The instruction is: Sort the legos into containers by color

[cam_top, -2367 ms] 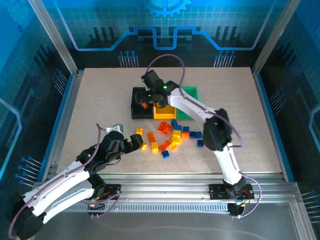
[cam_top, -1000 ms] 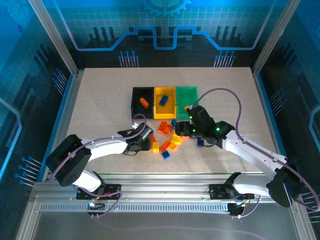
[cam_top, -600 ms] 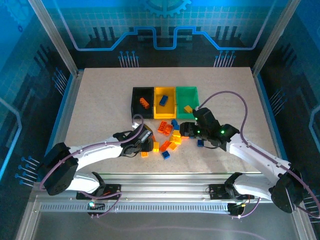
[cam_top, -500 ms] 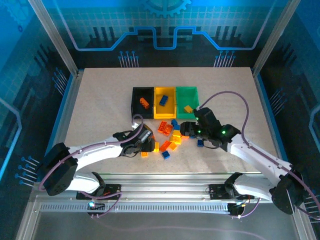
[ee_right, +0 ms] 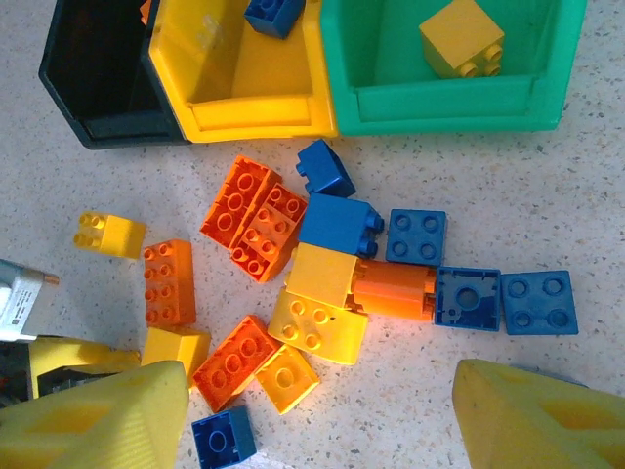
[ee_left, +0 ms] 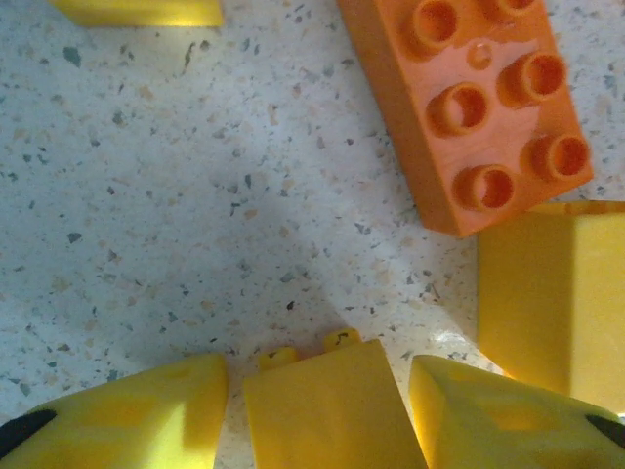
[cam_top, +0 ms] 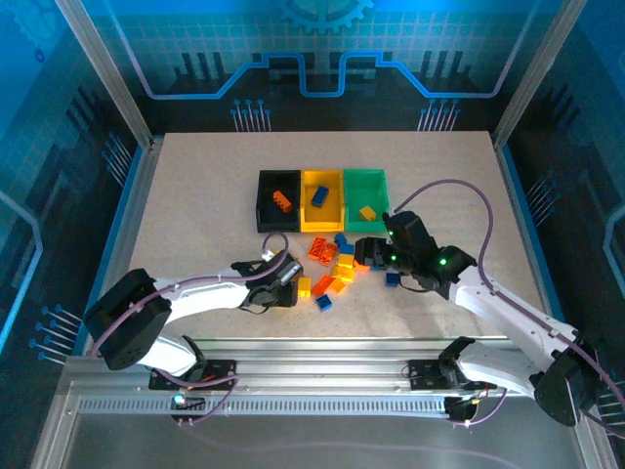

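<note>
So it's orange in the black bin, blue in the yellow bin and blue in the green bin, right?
No: the green bin holds a yellow brick, not a blue one; the right wrist view shows it. The orange brick in the black bin and blue brick in the yellow bin stand.

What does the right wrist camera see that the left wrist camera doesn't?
Right wrist camera: the black bin, yellow bin and green bin, plus blue bricks. Left wrist camera: a close-up of one yellow brick sitting between the fingers of the left gripper. Both: orange bricks lying on the speckled table.
</note>
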{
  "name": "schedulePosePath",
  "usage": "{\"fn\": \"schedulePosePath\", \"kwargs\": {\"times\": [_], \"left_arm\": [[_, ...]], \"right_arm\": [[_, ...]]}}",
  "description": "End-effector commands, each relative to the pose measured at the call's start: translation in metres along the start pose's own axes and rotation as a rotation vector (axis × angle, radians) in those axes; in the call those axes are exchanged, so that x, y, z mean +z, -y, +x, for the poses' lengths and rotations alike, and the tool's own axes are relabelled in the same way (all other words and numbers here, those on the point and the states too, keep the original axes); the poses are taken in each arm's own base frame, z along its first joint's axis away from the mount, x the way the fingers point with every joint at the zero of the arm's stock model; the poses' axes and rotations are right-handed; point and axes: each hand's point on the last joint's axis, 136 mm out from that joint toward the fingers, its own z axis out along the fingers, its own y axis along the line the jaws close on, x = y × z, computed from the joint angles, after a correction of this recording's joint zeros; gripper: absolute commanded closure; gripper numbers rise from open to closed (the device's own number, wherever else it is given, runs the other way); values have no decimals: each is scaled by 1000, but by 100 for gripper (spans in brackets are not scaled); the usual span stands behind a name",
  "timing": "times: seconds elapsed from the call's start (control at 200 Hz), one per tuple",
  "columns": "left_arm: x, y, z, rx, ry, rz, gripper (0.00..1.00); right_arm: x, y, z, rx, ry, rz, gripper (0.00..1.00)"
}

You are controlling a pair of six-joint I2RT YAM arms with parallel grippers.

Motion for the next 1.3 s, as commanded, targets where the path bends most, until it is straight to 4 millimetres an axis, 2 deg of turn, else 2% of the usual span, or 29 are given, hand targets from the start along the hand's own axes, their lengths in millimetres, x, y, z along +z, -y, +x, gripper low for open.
{"fn": "schedulePosePath", "kwargs": {"times": [0.0,0.195,0.35,0.415,0.495,0.59,0.665,0.76,0.85,0.86,0.905,0.981,1.096,1.221,1.291], "left_arm": [[4,-1,10,-10,-32,0,54],[-4,3,6,-19,-13,22,70],[-24,18,-10,-17,21,71,77],[-39,30,-26,-14,59,102,77],[-58,51,-56,6,125,143,77],[-74,83,-96,36,185,189,77],[-78,110,-126,72,224,206,77],[-75,139,-166,105,264,215,77],[-57,160,-197,118,266,205,78],[-60,164,-203,120,277,210,77],[-48,171,-215,134,277,186,78],[-39,183,-237,149,298,164,78],[-21,196,-260,136,306,154,77],[-3,209,-271,115,297,167,75],[6,214,-273,107,286,167,68]], "right_arm": [[-3,4,-2,30,11,3,26],[-3,9,-4,38,16,14,26],[-5,15,-5,60,30,27,27],[-7,20,-4,73,37,37,26],[-9,26,-2,86,49,45,26],[-9,35,4,104,47,59,26],[-9,42,9,121,35,72,26],[-9,48,15,127,25,83,26],[-11,54,19,133,24,95,26],[-11,54,20,133,23,94,26],[-12,56,22,135,21,99,26],[-14,59,25,140,20,98,26],[-16,62,29,148,20,97,26],[-17,66,31,154,18,102,25],[-18,67,31,155,19,101,25]]}}
